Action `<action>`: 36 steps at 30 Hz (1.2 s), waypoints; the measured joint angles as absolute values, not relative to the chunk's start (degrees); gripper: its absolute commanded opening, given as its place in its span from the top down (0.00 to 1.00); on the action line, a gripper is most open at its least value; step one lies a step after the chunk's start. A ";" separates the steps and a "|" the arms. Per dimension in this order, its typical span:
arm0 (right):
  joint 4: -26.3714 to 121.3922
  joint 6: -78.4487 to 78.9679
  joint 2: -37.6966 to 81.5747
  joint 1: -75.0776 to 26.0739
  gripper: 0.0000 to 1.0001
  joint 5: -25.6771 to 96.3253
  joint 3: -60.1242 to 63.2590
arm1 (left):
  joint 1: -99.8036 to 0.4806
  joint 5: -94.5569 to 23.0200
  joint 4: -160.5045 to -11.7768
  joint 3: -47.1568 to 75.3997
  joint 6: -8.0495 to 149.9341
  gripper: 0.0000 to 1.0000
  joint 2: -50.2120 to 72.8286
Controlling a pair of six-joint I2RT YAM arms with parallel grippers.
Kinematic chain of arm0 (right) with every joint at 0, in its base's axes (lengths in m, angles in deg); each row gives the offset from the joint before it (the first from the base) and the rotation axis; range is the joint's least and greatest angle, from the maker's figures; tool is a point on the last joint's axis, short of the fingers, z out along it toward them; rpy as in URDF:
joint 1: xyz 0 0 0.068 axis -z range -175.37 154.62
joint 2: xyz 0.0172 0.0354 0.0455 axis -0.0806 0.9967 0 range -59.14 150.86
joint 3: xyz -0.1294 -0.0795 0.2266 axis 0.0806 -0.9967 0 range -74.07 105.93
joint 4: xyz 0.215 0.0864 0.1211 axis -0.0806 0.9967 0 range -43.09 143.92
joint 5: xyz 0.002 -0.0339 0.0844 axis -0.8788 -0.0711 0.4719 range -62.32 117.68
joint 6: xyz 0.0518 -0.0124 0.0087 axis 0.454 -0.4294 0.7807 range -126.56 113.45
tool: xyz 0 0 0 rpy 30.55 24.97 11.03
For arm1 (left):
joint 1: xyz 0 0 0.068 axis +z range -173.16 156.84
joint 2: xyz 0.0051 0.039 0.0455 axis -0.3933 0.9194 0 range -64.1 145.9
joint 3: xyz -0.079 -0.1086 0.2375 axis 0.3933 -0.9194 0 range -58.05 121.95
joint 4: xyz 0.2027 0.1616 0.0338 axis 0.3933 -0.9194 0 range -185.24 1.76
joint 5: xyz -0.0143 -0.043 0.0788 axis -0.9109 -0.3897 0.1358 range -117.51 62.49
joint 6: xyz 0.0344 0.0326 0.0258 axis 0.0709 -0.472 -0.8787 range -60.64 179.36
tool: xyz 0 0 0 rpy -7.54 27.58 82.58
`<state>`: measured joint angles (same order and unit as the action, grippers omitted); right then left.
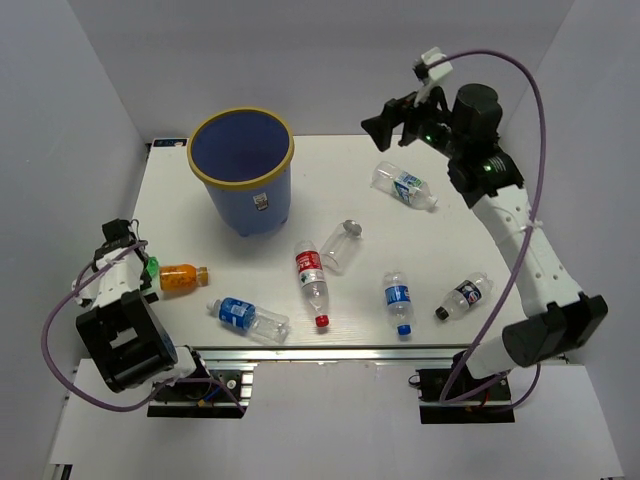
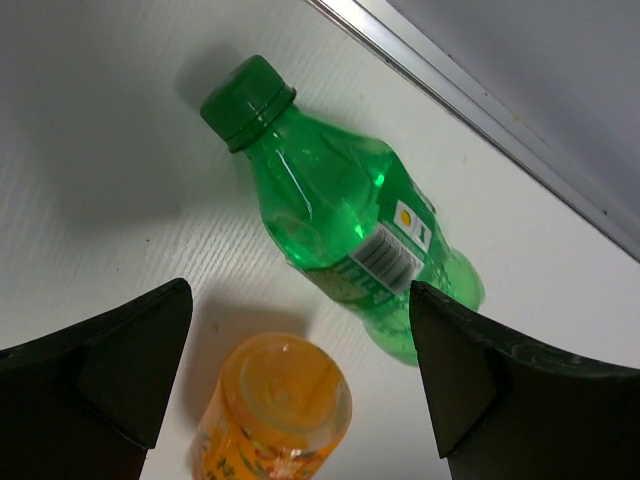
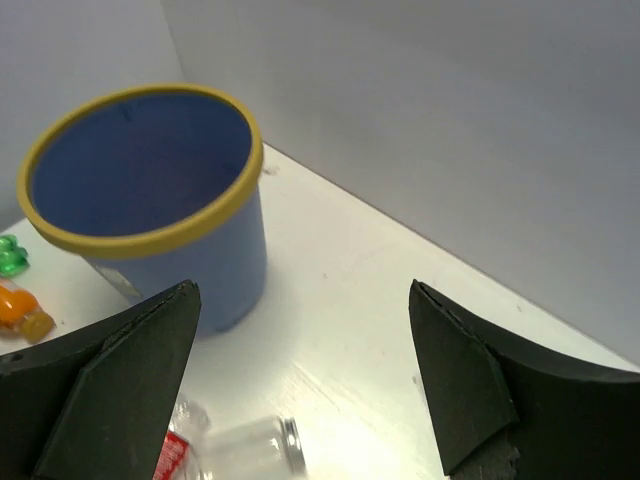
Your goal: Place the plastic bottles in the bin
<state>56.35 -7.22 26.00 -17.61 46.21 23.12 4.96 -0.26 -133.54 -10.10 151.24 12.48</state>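
Right now your left claw point(image 2: 300, 372) is hanging wide open, holding nothing, over two bottles at the left side of the tabletop point(image 1: 450, 240). The green bottle point(image 2: 340, 210) is lying on its side near the tabletop's edge, and the orange bottle point(image 2: 275, 410) is lying just beside it, one end facing the wrist camera. Your right claw point(image 1: 383, 120) is also standing spread and empty, raised above the far side and looking toward the bin point(image 1: 232, 205). The bin is standing upright at the far left, with no bottle showing inside. The other plastic bottles, the red-labelled bottle point(image 1: 311, 278) among them, are lying scattered across the middle and right, all outside the bin.

The tight pairing on the left is what you are risking most. Come down between the two and the fingers may be catching both, or shoving one aside — and the green bottle, being round and close to the edge, could be rolling off the tabletop. A pinch off-centre on a smooth, curved side may squirt the bottle out. On the carry, clipping the yellow rim could be tipping the bin.
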 measured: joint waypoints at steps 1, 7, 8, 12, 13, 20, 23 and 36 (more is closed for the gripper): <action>56.67 -7.24 24.47 -16.74 0.11 45.92 21.59 | 5.07 0.11 -133.32 -10.10 152.05 0.02 13.44; 57.61 -7.11 16.63 -11.84 0.11 44.68 13.35 | 5.63 0.87 -129.85 -8.49 154.78 0.02 20.22; 57.20 -6.94 15.73 -10.97 0.11 44.46 11.91 | 5.68 1.07 -129.70 -8.09 154.98 0.02 21.64; 57.02 -5.80 12.34 -8.74 0.11 43.32 4.85 | 6.16 1.22 -128.71 -5.78 154.65 0.02 27.93; 57.13 -5.54 11.86 -8.54 0.11 42.78 3.49 | 6.20 1.27 -128.60 -5.49 154.45 0.05 28.70; 55.97 -2.24 7.93 -5.77 0.11 41.07 -3.52 | 6.71 -0.33 -125.85 -4.05 150.87 0.51 30.09; 54.93 -0.75 6.02 -4.87 0.11 40.90 -4.70 | 6.73 -1.90 -124.95 -3.53 147.37 0.60 29.50; 52.76 1.89 5.89 -4.00 0.11 43.30 -11.11 | 5.18 -14.21 -112.89 16.95 126.28 0.73 17.99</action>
